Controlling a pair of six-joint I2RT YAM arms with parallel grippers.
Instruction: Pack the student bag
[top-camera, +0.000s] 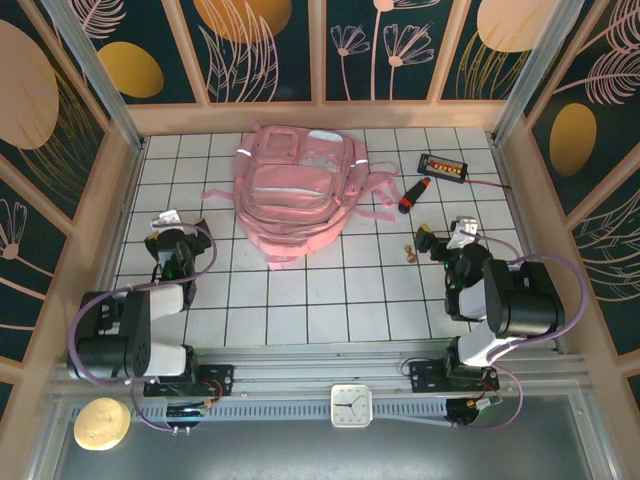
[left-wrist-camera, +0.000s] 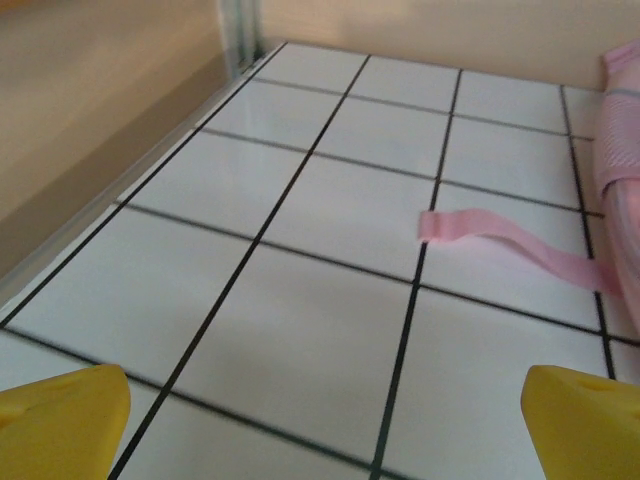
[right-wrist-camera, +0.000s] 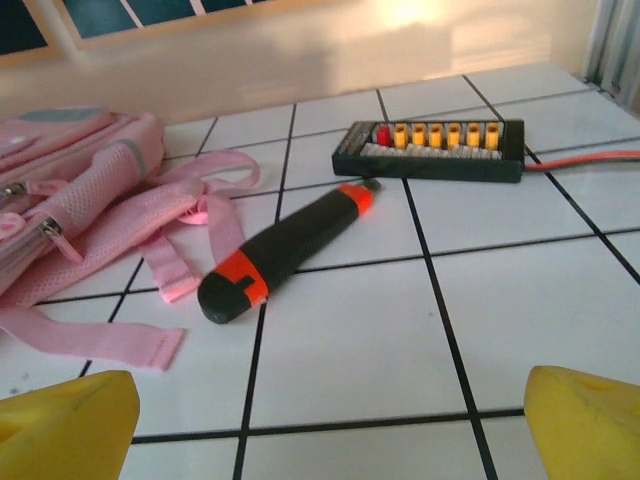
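The student bag (top-camera: 295, 190), a large pink backpack, lies flat at the back middle of the tiled table, straps spread to both sides. My left gripper (top-camera: 165, 222) moves open above the table near the left front, apart from the bag. In the left wrist view its yellow fingertips (left-wrist-camera: 60, 420) stand wide over bare tile, with a pink strap (left-wrist-camera: 500, 235) ahead. My right gripper (top-camera: 445, 232) is open at the right front. Nothing sits between its jaws (right-wrist-camera: 328, 425). Ahead of it lie a black and orange utility knife (right-wrist-camera: 285, 255) and the bag's side (right-wrist-camera: 70, 210).
A black board with yellow connectors (top-camera: 444, 166) and a red cable (top-camera: 490, 183) lies back right, behind the knife (top-camera: 413, 193). A small wooden piece (top-camera: 410, 253) sits left of the right gripper. Wooden walls (top-camera: 120, 200) enclose the table. A white clock (top-camera: 351, 404) sits below the front edge.
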